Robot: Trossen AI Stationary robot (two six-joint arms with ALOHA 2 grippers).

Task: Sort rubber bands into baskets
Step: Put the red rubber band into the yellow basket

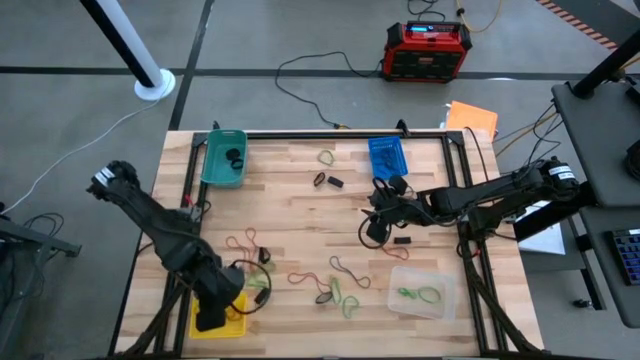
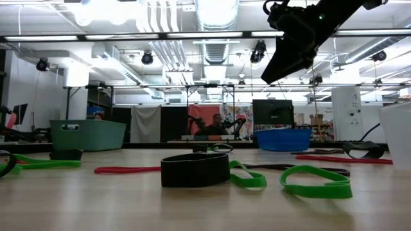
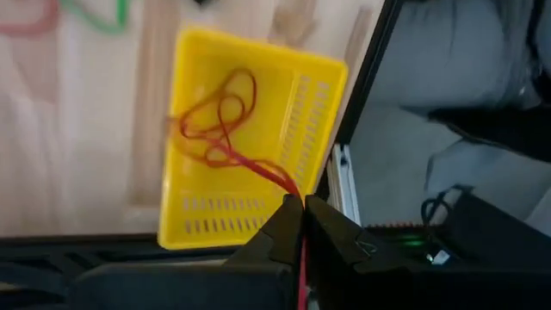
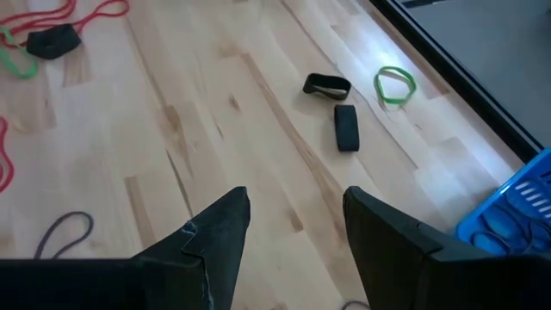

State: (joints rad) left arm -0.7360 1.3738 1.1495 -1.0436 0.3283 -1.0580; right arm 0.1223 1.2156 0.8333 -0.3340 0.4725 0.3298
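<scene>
left gripper [image 3: 301,215]: pressed together on a red band [image 3: 219,129], held over the yellow basket [image 3: 318,95]
right gripper [image 4: 293,224]: partly open, held above bare table [image 4: 215,120] near the blue basket [image 4: 516,211]

Pale matt wood-plank table [image 1: 300,200], perforated glossy yellow plastic basket [image 3: 207,207], thin red rubber band [image 3: 219,116].
</scene>
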